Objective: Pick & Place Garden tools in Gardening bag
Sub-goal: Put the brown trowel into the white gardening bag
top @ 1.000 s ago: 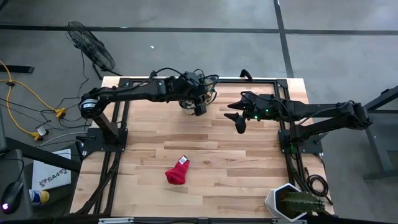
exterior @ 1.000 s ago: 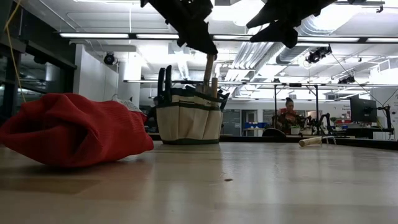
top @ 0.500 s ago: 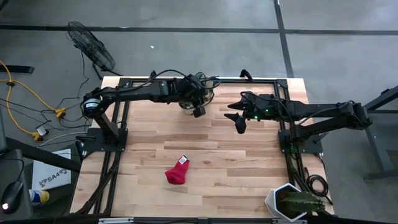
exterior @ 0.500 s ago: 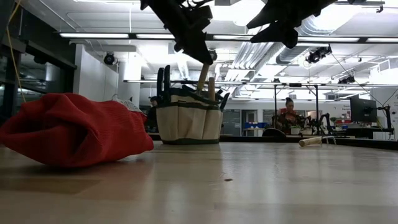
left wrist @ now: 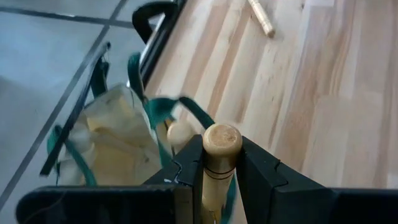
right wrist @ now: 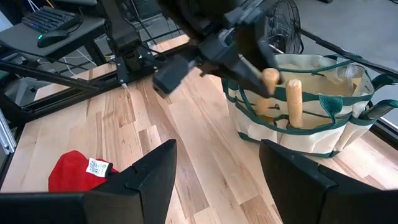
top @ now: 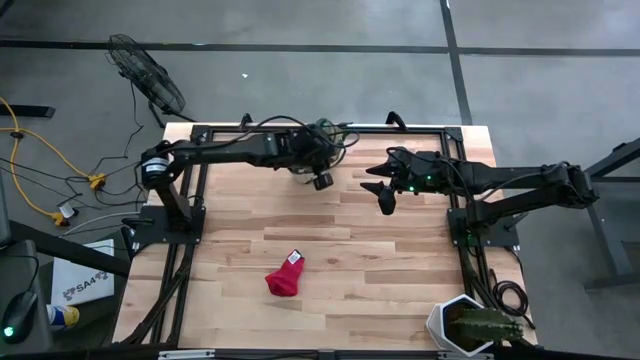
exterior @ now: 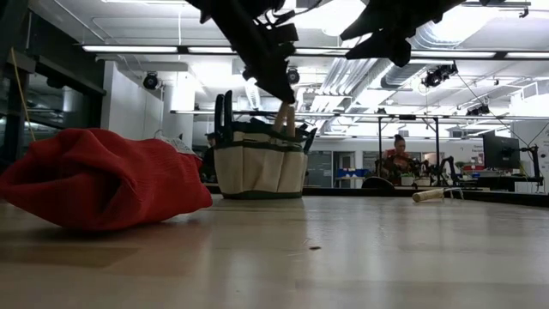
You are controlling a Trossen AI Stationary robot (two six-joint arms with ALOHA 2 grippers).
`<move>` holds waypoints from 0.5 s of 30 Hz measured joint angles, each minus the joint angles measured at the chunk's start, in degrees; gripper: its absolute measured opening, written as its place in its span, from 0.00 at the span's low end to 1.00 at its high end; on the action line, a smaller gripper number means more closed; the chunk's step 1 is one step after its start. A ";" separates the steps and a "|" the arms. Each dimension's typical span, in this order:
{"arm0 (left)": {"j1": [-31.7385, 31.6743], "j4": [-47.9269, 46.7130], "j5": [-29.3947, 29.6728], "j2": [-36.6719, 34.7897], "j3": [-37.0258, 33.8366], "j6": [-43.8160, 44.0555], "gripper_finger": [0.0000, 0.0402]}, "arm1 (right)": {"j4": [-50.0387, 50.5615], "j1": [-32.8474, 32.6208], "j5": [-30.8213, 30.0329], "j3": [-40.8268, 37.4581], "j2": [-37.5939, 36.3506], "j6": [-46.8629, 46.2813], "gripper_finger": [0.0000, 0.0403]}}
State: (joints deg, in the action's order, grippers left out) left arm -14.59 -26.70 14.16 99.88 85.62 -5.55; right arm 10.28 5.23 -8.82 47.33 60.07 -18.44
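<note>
While the red cloth lies alone near the front of the worktop, the left claw is squeezed tight on a wooden tool handle, tipped over the gardening bag at the back edge. If it lets go at this slant, the tool could catch the bag's rim and fall outside. To the right, the right claw waits up high, partly open and holding nothing.
</note>
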 joint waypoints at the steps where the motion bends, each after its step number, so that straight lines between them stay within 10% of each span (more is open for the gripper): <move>1: -0.02 0.03 0.01 0.13 0.02 0.22 0.16 | 0.09 0.00 0.00 0.00 0.00 0.00 0.55; 15: -1.27 -4.59 -0.43 0.32 -0.02 2.80 0.16 | 0.26 0.00 -0.18 0.00 0.00 -2.04 0.55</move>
State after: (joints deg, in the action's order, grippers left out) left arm -15.86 -31.29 13.73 100.20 85.60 -2.75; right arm 10.54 5.23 -9.00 47.33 60.07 -20.48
